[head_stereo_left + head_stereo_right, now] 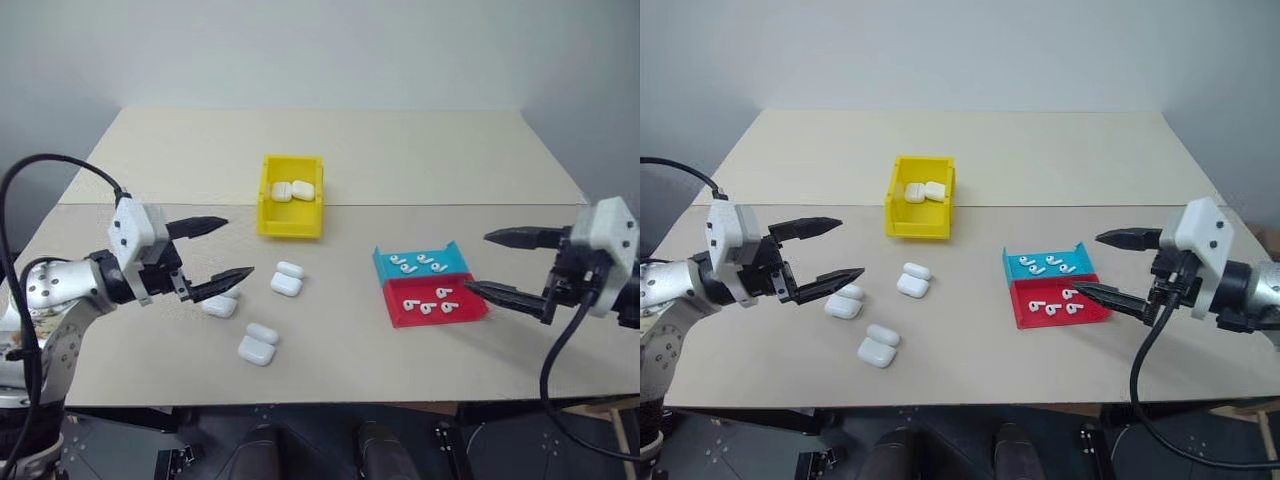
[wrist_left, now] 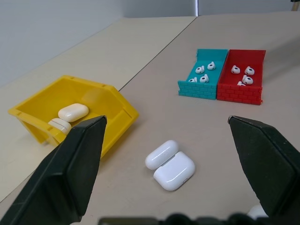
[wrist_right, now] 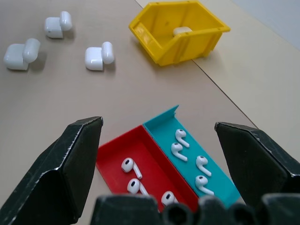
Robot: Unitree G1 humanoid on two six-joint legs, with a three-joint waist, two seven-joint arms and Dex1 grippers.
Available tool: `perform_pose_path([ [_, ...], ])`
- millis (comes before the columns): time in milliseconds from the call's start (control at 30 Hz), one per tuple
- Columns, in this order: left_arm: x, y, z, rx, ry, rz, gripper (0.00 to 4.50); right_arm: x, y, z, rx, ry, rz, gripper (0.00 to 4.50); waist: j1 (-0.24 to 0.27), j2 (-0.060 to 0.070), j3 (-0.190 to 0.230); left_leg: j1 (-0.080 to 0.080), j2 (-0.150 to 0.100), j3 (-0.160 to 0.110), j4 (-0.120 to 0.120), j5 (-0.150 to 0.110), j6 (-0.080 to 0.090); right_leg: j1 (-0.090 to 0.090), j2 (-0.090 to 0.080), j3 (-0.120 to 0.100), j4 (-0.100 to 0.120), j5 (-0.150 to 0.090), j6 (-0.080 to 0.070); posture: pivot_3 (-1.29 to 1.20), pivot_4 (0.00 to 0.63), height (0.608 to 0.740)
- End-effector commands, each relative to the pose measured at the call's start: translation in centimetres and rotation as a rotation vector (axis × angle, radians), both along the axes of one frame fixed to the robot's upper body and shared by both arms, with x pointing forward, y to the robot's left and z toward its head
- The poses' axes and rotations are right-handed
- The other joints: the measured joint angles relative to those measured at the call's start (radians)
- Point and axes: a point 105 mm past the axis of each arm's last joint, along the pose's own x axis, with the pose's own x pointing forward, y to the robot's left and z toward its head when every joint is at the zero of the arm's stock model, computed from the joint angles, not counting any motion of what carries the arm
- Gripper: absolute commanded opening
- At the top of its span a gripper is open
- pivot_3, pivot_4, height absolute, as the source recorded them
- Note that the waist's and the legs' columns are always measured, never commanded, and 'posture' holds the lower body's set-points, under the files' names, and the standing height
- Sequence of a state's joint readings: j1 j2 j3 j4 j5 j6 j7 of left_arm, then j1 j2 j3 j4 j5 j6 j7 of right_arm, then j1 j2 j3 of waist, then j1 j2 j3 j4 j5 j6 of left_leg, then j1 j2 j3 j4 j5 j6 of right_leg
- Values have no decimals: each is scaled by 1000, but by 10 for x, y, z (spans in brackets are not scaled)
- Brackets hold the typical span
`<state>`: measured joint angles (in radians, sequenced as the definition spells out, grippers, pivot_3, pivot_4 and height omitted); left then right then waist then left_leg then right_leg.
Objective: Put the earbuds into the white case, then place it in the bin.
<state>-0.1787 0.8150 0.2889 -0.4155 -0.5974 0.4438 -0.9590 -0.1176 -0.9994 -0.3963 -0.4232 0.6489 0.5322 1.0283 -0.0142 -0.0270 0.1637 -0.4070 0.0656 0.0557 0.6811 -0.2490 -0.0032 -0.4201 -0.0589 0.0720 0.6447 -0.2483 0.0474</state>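
With both the left claw (image 1: 207, 257) and right claw (image 1: 503, 264) spread and empty, earbuds (image 1: 431, 299) in the lower-right trays and the white case (image 1: 286, 279) open mid-frame below the bin (image 1: 290, 222), a tiny glossy earbud could slip when pinched.

In the right wrist view the yellow bin (image 3: 180, 29) has its near wall in front of the case (image 3: 182, 31) lying inside, so just the case's top shows. Far from the bin, the red tray (image 3: 126, 157) runs behind the right gripper's (image 3: 176, 154) base, which covers its near end and part of one earbud (image 3: 168, 198). In the left wrist view a left finger (image 2: 70, 173) overlaps the bin's corner.
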Motion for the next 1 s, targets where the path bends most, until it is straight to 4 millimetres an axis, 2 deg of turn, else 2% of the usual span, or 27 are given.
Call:
perform_pose_path([
  [33,-10,1,12,-24,-36,-4,4500,1,6,8,-8,-52,23,4480,1,0,0,0,0,0,0,0,0,0,0,0,0,0,0,0,150,740],
  [333,-14,18,11,41,41,89,4500,2,10,10,-5,-53,46,4480,2,0,0,0,0,0,0,0,0,0,0,0,1,0,0,0,150,740],
  [467,-8,25,2,139,100,202,4500,3,13,10,0,-55,52,4480,1,0,0,0,0,0,0,0,0,0,0,0,1,0,0,0,150,740],
  [700,-3,36,0,266,343,391,4500,1,18,13,18,-51,77,4480,4,0,0,0,0,0,0,0,0,0,0,0,1,0,0,0,150,740],
  [800,-10,41,-4,374,546,409,4500,0,19,11,32,-51,76,4480,2,-2,1,0,0,-1,0,0,0,-1,0,-1,1,0,0,0,150,740],
  [1000,-12,38,-2,438,665,389,4500,-1,24,7,65,-56,64,4480,0,-2,1,0,0,0,-1,0,0,-2,0,0,2,-1,0,0,150,740],
])
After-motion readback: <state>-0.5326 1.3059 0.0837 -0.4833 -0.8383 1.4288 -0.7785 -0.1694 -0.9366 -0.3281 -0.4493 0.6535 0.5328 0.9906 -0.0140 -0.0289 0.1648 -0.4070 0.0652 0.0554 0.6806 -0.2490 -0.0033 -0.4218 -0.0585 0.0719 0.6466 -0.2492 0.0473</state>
